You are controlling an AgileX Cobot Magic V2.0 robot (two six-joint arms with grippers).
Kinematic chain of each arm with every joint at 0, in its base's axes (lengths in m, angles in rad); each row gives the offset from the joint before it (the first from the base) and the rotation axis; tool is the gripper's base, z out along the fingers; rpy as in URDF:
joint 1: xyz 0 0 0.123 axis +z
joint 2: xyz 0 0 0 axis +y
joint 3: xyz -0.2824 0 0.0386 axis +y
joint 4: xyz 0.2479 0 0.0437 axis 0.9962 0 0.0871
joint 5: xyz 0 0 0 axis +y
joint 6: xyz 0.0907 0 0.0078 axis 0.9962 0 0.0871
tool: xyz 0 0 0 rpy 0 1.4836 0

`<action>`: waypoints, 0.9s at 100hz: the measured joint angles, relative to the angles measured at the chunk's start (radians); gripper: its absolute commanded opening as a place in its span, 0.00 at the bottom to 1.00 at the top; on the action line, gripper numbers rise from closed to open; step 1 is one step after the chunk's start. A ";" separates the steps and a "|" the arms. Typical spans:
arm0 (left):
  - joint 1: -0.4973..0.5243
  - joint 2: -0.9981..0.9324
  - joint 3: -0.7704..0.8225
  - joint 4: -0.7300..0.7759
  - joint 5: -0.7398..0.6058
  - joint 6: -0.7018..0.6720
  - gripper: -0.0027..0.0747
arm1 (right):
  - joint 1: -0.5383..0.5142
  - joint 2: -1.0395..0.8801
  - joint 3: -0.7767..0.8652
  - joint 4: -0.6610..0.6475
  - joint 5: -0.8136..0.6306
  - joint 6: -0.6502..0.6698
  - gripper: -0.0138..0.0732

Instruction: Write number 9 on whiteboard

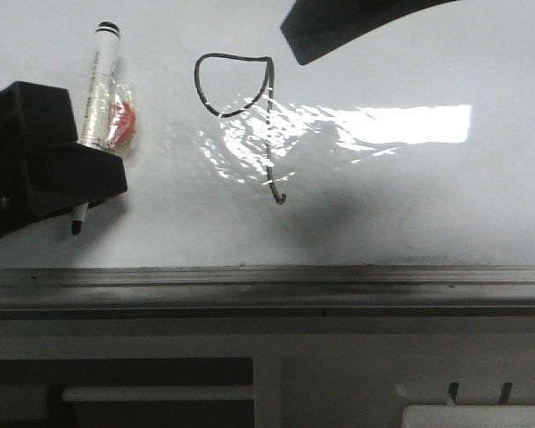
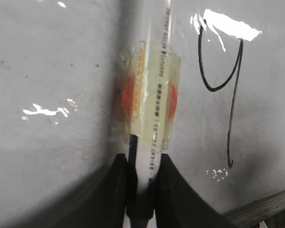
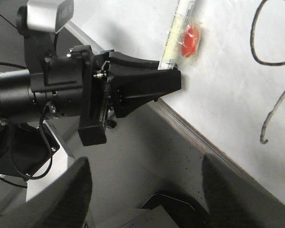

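Note:
The number 9 [image 1: 250,116] is drawn in thin dark line on the glossy whiteboard [image 1: 410,196], a rounded loop with a long stem that ends in a small hook. At the board's left, my left gripper [image 1: 89,165] is shut on a white marker [image 1: 98,80] wrapped in a clear label with orange print. Its dark tip [image 1: 76,223] points toward the rim, well left of the figure. The left wrist view shows the marker [image 2: 154,109] clamped between both black fingers [image 2: 178,190], with the 9 [image 2: 230,90] beside it. My right gripper [image 3: 147,190] is open and empty, off the board.
A grey metal rim [image 1: 267,281] runs along the board's near edge, with grey bench parts below it. The right arm's dark shape [image 1: 339,27] hangs over the board's far side. The left arm's black body [image 3: 61,90] stands beside the rim [image 3: 190,133].

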 measured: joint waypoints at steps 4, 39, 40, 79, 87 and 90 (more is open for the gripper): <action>0.000 0.004 0.000 0.002 -0.004 -0.013 0.01 | 0.000 0.000 0.000 0.000 0.000 0.000 0.66; 0.000 0.013 -0.005 0.012 -0.011 -0.045 0.01 | 0.000 0.000 0.000 0.000 0.003 -0.002 0.66; 0.000 0.013 -0.005 0.012 -0.011 -0.047 0.01 | 0.000 0.000 0.000 0.000 0.003 -0.002 0.66; 0.000 0.013 -0.005 0.012 -0.011 -0.086 0.01 | 0.000 0.000 0.000 0.000 0.003 -0.002 0.66; 0.000 0.013 -0.005 0.012 -0.011 -0.086 0.01 | 0.000 0.000 0.000 0.000 0.003 -0.002 0.66; 0.000 0.013 -0.005 0.012 -0.011 -0.086 0.01 | 0.000 0.000 0.000 0.000 0.003 -0.002 0.66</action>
